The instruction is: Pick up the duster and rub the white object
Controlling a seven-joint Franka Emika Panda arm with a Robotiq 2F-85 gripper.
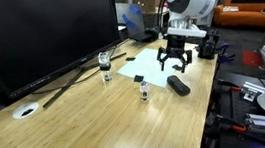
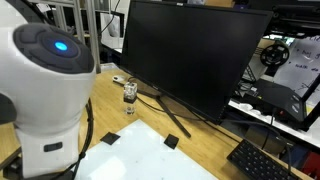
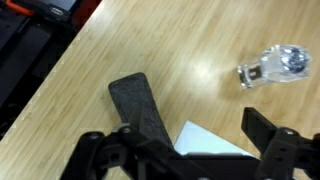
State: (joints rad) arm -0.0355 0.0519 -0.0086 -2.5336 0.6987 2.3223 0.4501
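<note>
The duster (image 1: 178, 85) is a black oblong block lying flat on the wooden table, just off the near corner of a white sheet (image 1: 151, 62). In the wrist view the duster (image 3: 140, 105) lies diagonally beside my left finger, and the sheet's corner (image 3: 210, 142) shows between my fingers. My gripper (image 1: 176, 55) hangs above the sheet's edge, open and empty (image 3: 190, 150). The white sheet also shows in an exterior view (image 2: 150, 155), where the gripper is hidden behind the robot's arm.
A large black monitor (image 1: 42, 34) stands along the back on a splayed stand. Small glass jars (image 1: 104, 60) (image 1: 144, 90) stand near the sheet; one shows in the wrist view (image 3: 275, 65). A white ring (image 1: 24, 110) lies at the left. A keyboard (image 2: 262, 160) sits nearby.
</note>
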